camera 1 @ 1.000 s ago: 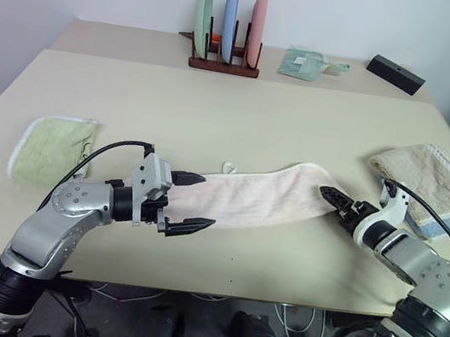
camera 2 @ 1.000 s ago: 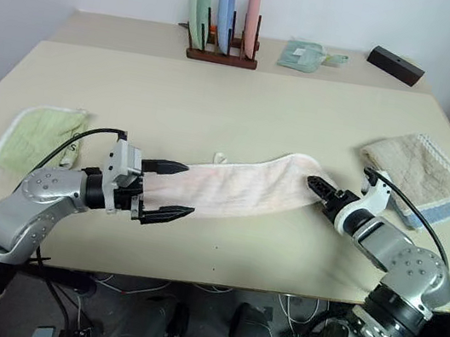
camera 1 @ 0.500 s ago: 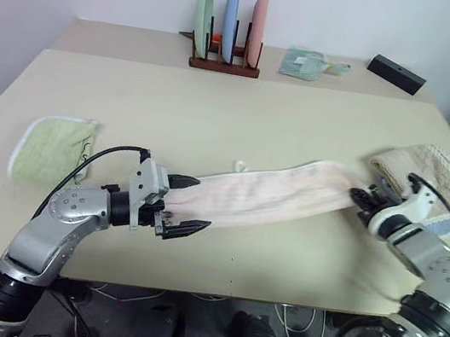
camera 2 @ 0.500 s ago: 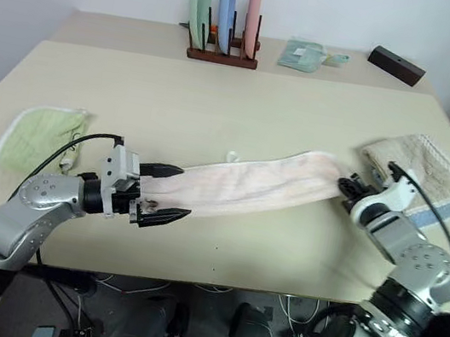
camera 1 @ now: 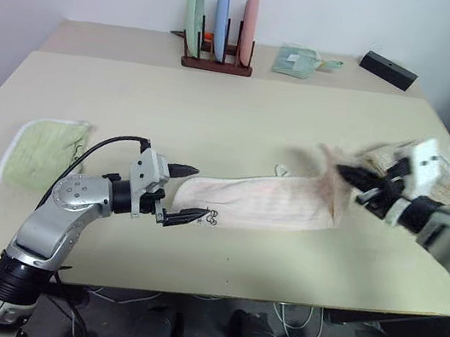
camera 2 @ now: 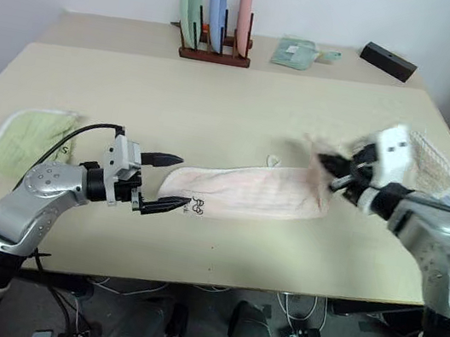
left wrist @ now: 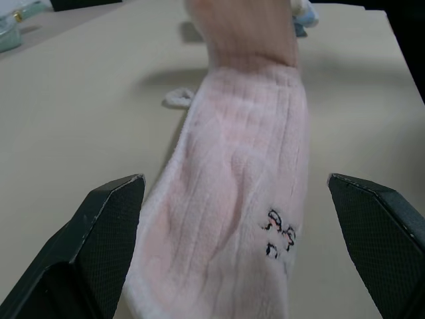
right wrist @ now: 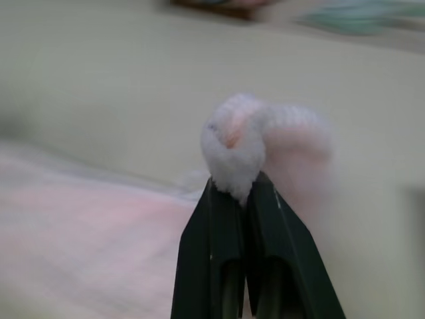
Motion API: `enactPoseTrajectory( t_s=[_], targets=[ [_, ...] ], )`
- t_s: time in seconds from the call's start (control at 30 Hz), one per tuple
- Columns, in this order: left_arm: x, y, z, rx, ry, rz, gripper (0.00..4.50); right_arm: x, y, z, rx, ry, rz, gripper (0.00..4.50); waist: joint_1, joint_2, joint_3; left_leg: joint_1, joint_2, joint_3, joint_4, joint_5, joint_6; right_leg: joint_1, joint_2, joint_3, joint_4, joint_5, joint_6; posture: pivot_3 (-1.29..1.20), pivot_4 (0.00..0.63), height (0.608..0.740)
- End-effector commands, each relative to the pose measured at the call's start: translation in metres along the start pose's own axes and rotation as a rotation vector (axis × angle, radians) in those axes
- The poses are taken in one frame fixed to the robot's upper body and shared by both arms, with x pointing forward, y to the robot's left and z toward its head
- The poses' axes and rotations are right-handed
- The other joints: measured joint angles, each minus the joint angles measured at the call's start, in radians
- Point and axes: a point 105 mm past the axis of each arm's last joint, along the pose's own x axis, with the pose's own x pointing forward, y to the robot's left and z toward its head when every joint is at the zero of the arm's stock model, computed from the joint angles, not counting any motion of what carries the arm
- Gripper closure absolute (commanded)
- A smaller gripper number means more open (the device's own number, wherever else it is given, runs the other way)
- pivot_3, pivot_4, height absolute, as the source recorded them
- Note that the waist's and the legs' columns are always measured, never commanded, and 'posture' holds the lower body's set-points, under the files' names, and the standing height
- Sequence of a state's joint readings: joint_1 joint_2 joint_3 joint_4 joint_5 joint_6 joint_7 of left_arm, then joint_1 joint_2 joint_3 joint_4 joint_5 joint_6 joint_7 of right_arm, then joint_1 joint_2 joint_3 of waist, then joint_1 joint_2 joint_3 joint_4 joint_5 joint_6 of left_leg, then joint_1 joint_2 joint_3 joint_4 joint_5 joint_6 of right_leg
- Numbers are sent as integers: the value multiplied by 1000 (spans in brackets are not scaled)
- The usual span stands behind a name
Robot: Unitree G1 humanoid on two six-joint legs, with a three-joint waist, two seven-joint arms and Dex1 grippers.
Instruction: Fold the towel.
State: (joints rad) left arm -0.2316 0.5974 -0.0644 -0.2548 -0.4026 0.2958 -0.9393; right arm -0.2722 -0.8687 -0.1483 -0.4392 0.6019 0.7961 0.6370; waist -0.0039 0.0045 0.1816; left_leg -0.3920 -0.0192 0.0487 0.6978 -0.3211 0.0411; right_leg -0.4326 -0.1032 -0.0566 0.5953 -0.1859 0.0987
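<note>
Since the earlier frames the right gripper [camera 1: 350, 176] has risen off the table [camera 1: 242, 119] and twisted round, its fingers now pinched together on the far end of the towel [camera 1: 262, 205], which hangs lifted above the tabletop; a second ago that end lay flat. The rest of the towel lies lengthwise on the table's near half, its near end with the dark logo [left wrist: 279, 234] between the fingers of the left gripper [camera 1: 185, 192], which stand wide apart and grip nothing. The right wrist view shows the bunched pink corner clamped at the fingertips [right wrist: 242, 199]; the left wrist view shows the logo clearly. Counted: one pink towel, one green towel [camera 1: 42, 148], one beige towel [camera 2: 426, 163], three plates in a rack [camera 1: 222, 21], one black box [camera 1: 387, 69].
</note>
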Motion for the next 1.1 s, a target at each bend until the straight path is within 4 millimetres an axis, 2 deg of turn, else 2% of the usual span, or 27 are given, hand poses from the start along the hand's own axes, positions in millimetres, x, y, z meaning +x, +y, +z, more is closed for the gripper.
enactPoseTrajectory(
  t_s=[0.03,0.1,0.17,0.53,0.63,0.7,0.83,0.93,0.97,1.03,1.1],
  targets=[
    [-2,-1,7,31,-21,15,0,13,38,-16,-198,87,167,4441,6,-1,0,0,0,0,0,0,0,0,0,0,-1,0,0,0,150,737],
    [-3,-2,7,28,-21,23,0,19,47,-29,-269,130,211,4441,10,-1,0,0,0,1,1,0,0,0,-1,0,-1,0,0,0,150,737],
    [-4,-3,7,26,-22,30,0,24,47,-35,-282,141,210,4441,16,-1,0,0,0,1,1,0,0,0,-1,0,-1,-2,-3,0,150,737],
    [-5,-7,6,21,-15,38,0,42,51,-42,-370,142,221,4441,17,-1,0,0,0,0,1,0,-1,0,-1,0,0,-2,-4,0,150,737],
    [-5,-8,6,18,-12,38,0,34,54,-40,-340,147,273,3557,18,-1,0,0,-1,0,1,0,-1,0,-2,0,-1,-2,-4,0,150,737],
    [-6,-8,6,15,-9,38,0,27,55,-38,-337,144,295,2606,18,-1,0,0,-1,0,1,0,-1,0,-2,0,-1,-2,-4,0,150,737],
    [-8,-9,3,5,1,41,0,-1,35,-30,-341,142,276,671,19,-1,0,0,-1,0,1,0,0,0,-2,0,-1,-2,-4,0,150,737],
    [-11,-9,2,-23,-1,63,0,-20,31,-20,-240,88,304,671,18,-1,1,0,-1,0,1,0,0,0,-2,0,-1,-2,-4,0,150,737],
    [-12,-10,2,-34,-4,68,0,-22,30,-17,-206,67,310,933,17,-1,1,0,0,0,1,0,0,0,-2,0,-1,-2,-4,0,150,737],
    [-13,-16,2,-60,-8,72,0,-17,14,-7,-134,-10,228,1662,13,-2,1,0,0,0,1,0,0,0,-2,0,-1,-2,-4,0,150,737],
    [-15,-22,0,-90,-7,74,0,-7,-3,-4,-110,-55,125,2671,10,-2,0,1,1,1,1,0,-1,0,-1,0,-1,-2,-4,0,150,737]
  ],
)
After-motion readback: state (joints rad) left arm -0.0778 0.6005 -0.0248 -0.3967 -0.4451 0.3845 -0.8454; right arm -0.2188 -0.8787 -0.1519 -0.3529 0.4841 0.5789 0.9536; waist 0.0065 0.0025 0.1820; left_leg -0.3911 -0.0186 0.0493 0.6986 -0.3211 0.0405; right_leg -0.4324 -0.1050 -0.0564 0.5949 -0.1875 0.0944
